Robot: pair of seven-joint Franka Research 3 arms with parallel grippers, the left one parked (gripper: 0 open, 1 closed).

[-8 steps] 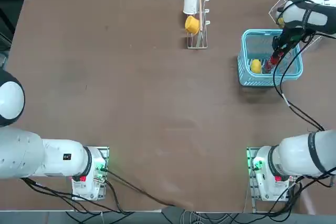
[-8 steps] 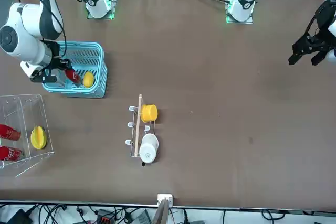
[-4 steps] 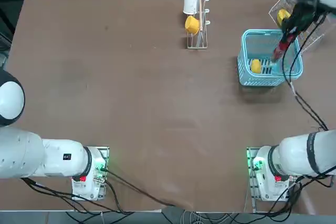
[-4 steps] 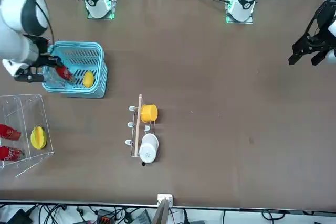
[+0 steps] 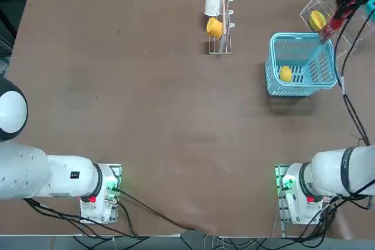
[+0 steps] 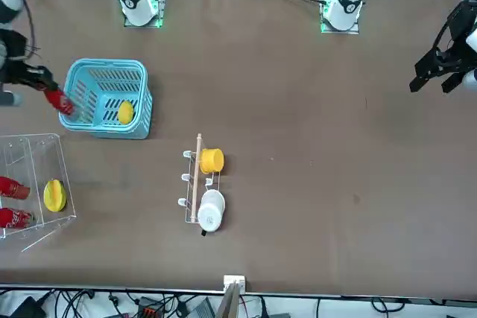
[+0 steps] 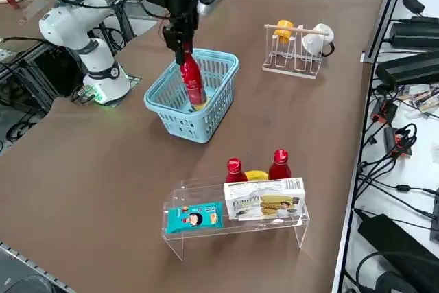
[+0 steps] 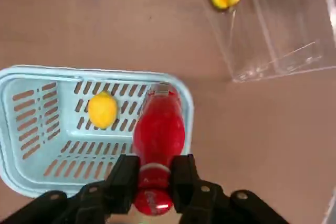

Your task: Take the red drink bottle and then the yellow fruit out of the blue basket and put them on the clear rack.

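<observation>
My right gripper [image 7: 184, 47] is shut on the neck of the red drink bottle [image 7: 191, 79], which hangs upright in the air above the blue basket [image 7: 161, 81]. From overhead the bottle [image 5: 335, 21] is over the basket's [image 5: 271, 57] far right corner, between it and the clear rack [image 5: 309, 9]. In the wrist view my gripper [image 8: 156, 174] clamps the bottle [image 8: 159, 128] above the basket rim [image 8: 79, 71]. The yellow fruit [image 5: 285, 74] lies alone on the basket floor, also seen in the front view [image 6: 125, 112] and the wrist view [image 8: 102, 109].
The clear rack [image 7: 233, 228] holds two red bottles, a larger yellow fruit [image 6: 54, 194] and snack packs. A wire cup stand [image 5: 220, 39] with a yellow cup [image 5: 214, 27] and a white cup stands at the table's far middle.
My right gripper has lifted the red bottle up out of the basket and carried it toward the rack. The yellow fruit has stayed in place.
</observation>
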